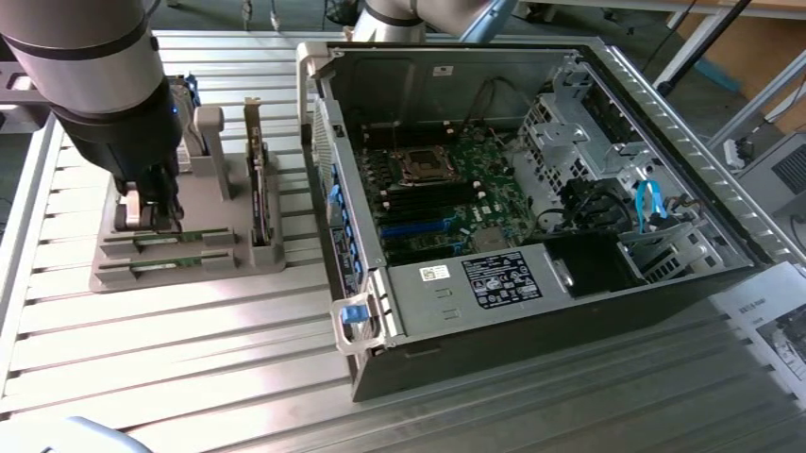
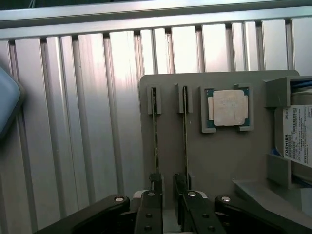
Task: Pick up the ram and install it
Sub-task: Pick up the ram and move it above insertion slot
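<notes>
Two rams lie edge-up in slots of a grey holder [image 1: 189,274] at the exterior view's left. In the wrist view they are two thin parallel green sticks, one ram [image 2: 156,131] and the other ram [image 2: 185,131], on the holder [image 2: 219,161]. My gripper [image 1: 149,215] hangs just above the holder, over one end of the sticks. Its dark fingertips [image 2: 156,184] stand apart at the sticks' near ends, with the gripper [image 2: 168,187] open and holding nothing. The open computer case [image 1: 529,189] shows the motherboard with its long memory slots [image 1: 406,196].
On the same holder stand a square silver processor chip [image 2: 228,108], a hard drive [image 2: 298,134] and an upright dark expansion card [image 1: 259,179]. The slatted metal table [image 1: 189,359] runs all around. A pale rounded object [image 2: 7,105] sits at the table's edge.
</notes>
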`<state>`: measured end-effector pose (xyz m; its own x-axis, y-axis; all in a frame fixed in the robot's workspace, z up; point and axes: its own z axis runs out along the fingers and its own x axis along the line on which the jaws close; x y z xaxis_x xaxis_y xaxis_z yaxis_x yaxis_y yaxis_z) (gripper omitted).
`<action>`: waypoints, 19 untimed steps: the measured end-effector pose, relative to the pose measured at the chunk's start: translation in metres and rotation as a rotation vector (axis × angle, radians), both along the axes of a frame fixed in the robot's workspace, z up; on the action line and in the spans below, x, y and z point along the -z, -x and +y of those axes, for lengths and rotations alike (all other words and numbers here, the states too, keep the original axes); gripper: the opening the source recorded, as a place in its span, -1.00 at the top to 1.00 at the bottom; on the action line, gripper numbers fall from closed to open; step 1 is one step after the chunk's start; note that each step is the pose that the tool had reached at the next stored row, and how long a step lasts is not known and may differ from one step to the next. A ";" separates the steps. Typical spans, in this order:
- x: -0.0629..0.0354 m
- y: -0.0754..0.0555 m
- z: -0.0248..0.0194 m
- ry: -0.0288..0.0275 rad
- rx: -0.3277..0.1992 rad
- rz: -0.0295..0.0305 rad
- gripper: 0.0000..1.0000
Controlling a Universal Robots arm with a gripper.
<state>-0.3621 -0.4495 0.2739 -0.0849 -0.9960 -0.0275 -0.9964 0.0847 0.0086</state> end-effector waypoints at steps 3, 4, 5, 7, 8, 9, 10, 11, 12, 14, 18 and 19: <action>0.0000 0.000 -0.0031 0.0000 0.000 0.0000 0.52; 0.0000 0.000 -0.0042 -0.0001 0.000 -0.0001 0.52; 0.0000 0.000 -0.0051 0.0000 0.000 0.0000 0.52; 0.0000 0.000 -0.0052 0.0000 0.000 0.0000 0.52; 0.0000 0.000 -0.0052 0.0000 0.000 0.0000 0.52; 0.0000 0.000 -0.0052 0.0000 0.000 -0.0001 0.52; 0.0000 0.000 -0.0053 0.0000 0.000 0.0000 0.52; 0.0001 0.000 -0.0053 0.0000 0.000 -0.0001 0.52; 0.0006 0.000 -0.0053 -0.0002 0.000 -0.0002 0.52; 0.0020 0.000 -0.0053 -0.0001 0.000 -0.0002 0.52; 0.0058 0.000 -0.0053 -0.0001 0.000 -0.0001 0.52; 0.0077 0.000 -0.0053 0.0000 0.000 -0.0001 0.52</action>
<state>-0.3621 -0.4547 0.2662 -0.0849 -0.9960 -0.0275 -0.9964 0.0847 0.0085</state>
